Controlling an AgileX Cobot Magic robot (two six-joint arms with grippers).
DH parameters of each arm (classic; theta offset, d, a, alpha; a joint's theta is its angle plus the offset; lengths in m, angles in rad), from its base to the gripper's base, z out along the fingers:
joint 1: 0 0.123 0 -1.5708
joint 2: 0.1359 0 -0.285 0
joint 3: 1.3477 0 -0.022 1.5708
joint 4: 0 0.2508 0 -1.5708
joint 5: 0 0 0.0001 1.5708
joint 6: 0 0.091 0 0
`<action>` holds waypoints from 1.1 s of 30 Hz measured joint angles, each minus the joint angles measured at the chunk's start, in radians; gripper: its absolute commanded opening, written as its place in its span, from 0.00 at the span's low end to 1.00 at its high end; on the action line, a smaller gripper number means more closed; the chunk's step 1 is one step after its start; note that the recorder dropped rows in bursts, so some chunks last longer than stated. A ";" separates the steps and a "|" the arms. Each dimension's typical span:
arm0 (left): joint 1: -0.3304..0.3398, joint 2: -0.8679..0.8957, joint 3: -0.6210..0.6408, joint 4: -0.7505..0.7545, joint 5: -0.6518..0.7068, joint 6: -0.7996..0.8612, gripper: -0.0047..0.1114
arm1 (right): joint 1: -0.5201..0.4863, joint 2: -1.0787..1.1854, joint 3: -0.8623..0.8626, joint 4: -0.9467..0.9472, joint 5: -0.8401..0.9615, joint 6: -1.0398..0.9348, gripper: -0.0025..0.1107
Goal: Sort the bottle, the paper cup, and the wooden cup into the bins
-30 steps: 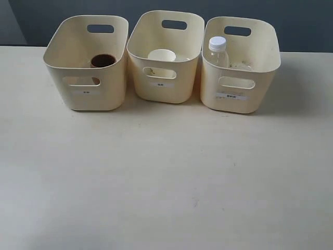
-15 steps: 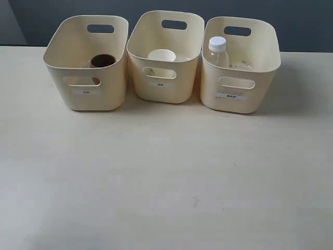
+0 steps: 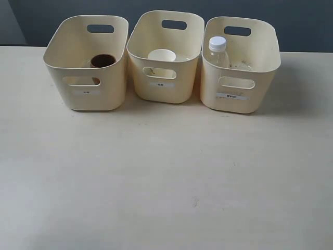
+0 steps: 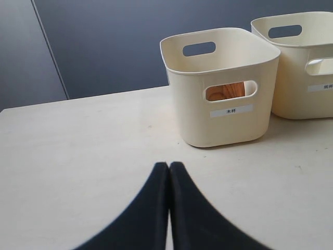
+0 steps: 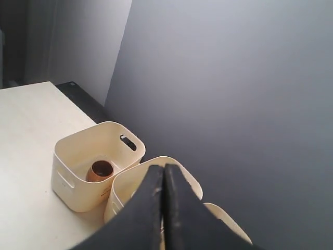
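Three cream-yellow bins stand in a row at the back of the table. The left bin (image 3: 86,78) holds the wooden cup (image 3: 102,61), which also shows through the handle cut-out in the left wrist view (image 4: 229,91) and from above in the right wrist view (image 5: 100,171). Inside the middle bin (image 3: 164,78) sits the white paper cup (image 3: 161,55). The right bin (image 3: 237,83) holds the upright bottle (image 3: 217,50). My left gripper (image 4: 169,165) is shut and empty, low over the table short of the left bin (image 4: 223,120). High above the bins, my right gripper (image 5: 163,169) is shut and empty. Neither gripper appears in the exterior view.
The pale table (image 3: 166,177) stretches in front of the bins. A dark grey wall (image 3: 291,15) stands behind them. The middle bin (image 4: 302,67) shows at the edge of the left wrist view.
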 measured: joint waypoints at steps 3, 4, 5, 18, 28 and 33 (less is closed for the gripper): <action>0.000 0.000 0.000 0.000 0.000 0.000 0.04 | 0.000 -0.002 0.002 0.000 0.000 0.004 0.01; 0.000 0.000 0.000 0.000 0.000 0.000 0.04 | 0.000 -0.002 0.002 0.000 0.000 0.006 0.01; 0.000 0.000 0.000 0.000 0.000 0.000 0.04 | 0.000 -0.002 0.005 -0.002 0.000 0.006 0.01; 0.000 0.000 0.000 0.000 0.000 0.000 0.04 | -0.184 -0.061 0.113 0.002 -0.002 0.008 0.01; 0.000 0.000 0.000 0.000 0.000 0.000 0.04 | -0.834 -0.339 0.493 0.407 -0.420 -0.139 0.01; 0.000 0.000 0.000 0.000 0.000 0.000 0.04 | -1.033 -0.477 0.746 0.553 -0.624 -0.287 0.01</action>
